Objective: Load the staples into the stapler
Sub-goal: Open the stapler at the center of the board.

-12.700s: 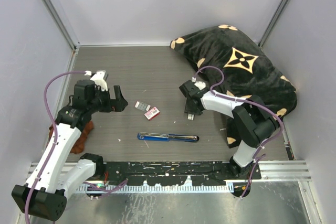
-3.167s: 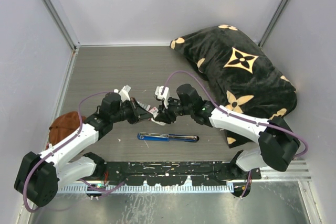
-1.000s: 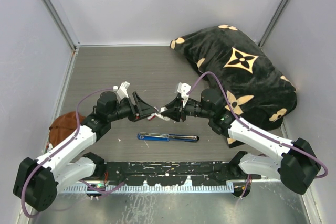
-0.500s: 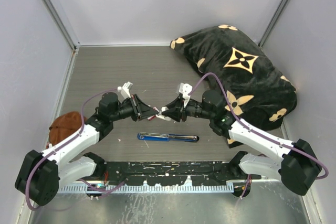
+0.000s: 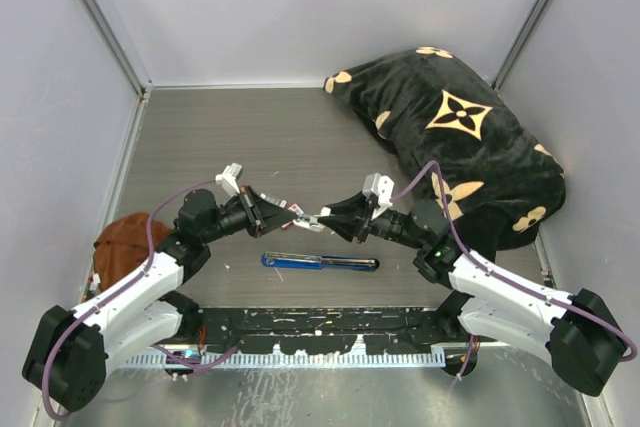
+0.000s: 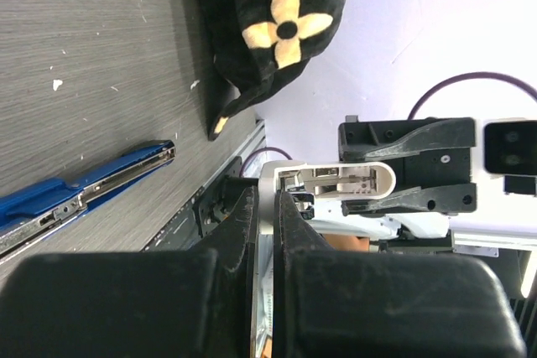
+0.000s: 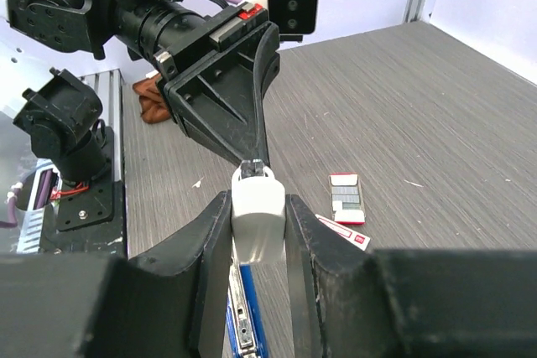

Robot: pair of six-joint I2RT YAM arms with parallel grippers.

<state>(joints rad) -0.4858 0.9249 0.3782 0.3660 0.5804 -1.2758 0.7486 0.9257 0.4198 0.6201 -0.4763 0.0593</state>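
My right gripper point(image 7: 257, 201) is shut on a small white oblong piece point(image 7: 258, 225) and holds it in the air. My left gripper point(image 6: 270, 199) faces it, its tips pinched on a small grey metal end that sticks out of that piece point(image 6: 383, 180). In the top view the two grippers, left point(image 5: 289, 215) and right point(image 5: 323, 219), meet tip to tip above the table. The blue stapler point(image 5: 320, 262) lies opened out flat just in front of them, and also shows point(image 6: 84, 187) point(image 7: 244, 318) in both wrist views. Grey staples point(image 7: 347, 200) sit in a red-and-white box tray point(image 7: 344, 177) on the table.
The box's sleeve point(image 7: 340, 231) lies beside the tray. A black pillow with gold flowers point(image 5: 460, 137) fills the back right corner. A brown cloth object point(image 5: 120, 239) rests at the left wall. Grey walls close in the table on three sides.
My left gripper has closed from wide open onto the metal end of the white piece. The right arm has risen and drawn nearer, still gripping the piece.
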